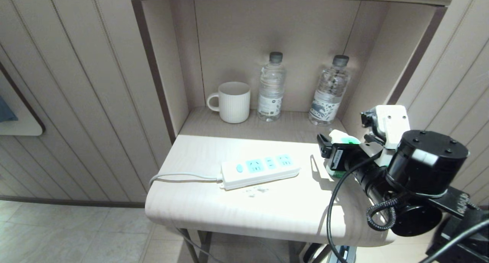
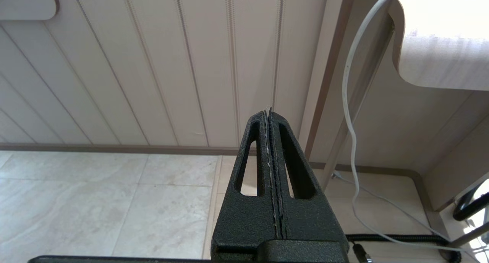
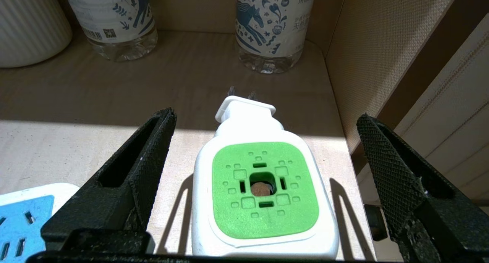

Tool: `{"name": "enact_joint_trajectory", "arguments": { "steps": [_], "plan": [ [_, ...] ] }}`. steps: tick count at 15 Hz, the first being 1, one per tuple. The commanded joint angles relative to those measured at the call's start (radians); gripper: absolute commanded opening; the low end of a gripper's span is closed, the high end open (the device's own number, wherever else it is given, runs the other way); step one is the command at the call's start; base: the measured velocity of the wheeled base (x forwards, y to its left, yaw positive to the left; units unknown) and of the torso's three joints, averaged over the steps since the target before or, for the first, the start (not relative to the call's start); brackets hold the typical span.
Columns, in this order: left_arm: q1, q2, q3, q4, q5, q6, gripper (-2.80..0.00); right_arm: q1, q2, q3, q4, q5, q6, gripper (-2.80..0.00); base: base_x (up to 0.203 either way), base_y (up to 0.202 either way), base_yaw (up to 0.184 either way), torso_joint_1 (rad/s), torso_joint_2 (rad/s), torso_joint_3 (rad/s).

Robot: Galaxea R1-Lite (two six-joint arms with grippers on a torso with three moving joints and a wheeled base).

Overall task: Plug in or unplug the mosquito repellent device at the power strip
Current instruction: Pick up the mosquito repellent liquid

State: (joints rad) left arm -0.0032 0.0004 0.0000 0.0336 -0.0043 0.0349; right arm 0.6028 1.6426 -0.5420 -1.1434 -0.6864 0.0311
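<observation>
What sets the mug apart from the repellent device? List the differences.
The mug is plain white and ribbed with a side handle; the repellent device is white with a green face and plug prongs.
The mug stands back in the alcove by the water bottles; the repellent device sits out front at the table's right side.
The mug stands alone; the repellent device lies between the open right claw's fingers.
Both rest unplugged from the power strip.
</observation>
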Motion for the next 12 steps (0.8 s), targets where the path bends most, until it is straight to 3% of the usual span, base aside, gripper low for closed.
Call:
{"name": "enact_joint_trajectory", "arguments": {
  "steps": [1, 8, 9, 10, 12],
  "plan": [
    [0.000, 0.000, 0.000, 0.000, 0.000, 0.000, -2.80, 0.000, 0.017, 0.007, -0.019, -0.002, -0.002, 0.00, 0.000, 0.000, 0.000, 0.000, 0.00, 0.000],
    [0.000, 0.000, 0.000, 0.000, 0.000, 0.000, -2.80, 0.000, 0.020, -0.003, -0.021, -0.002, -0.008, 0.00, 0.000, 0.000, 0.000, 0.000, 0.00, 0.000],
    [0.000, 0.000, 0.000, 0.000, 0.000, 0.000, -2.80, 0.000, 0.020, -0.003, -0.021, -0.002, -0.008, -1.10, 0.000, 0.000, 0.000, 0.000, 0.00, 0.000],
    [0.000, 0.000, 0.000, 0.000, 0.000, 0.000, -2.80, -0.001, 0.020, -0.003, -0.022, -0.004, -0.008, -2.80, 0.000, 0.000, 0.000, 0.000, 0.00, 0.000],
    [0.000, 0.000, 0.000, 0.000, 0.000, 0.000, -2.80, -0.002, 0.028, -0.003, -0.022, -0.003, -0.013, -2.80, 0.000, 0.000, 0.000, 0.000, 0.00, 0.000]
  ]
}}
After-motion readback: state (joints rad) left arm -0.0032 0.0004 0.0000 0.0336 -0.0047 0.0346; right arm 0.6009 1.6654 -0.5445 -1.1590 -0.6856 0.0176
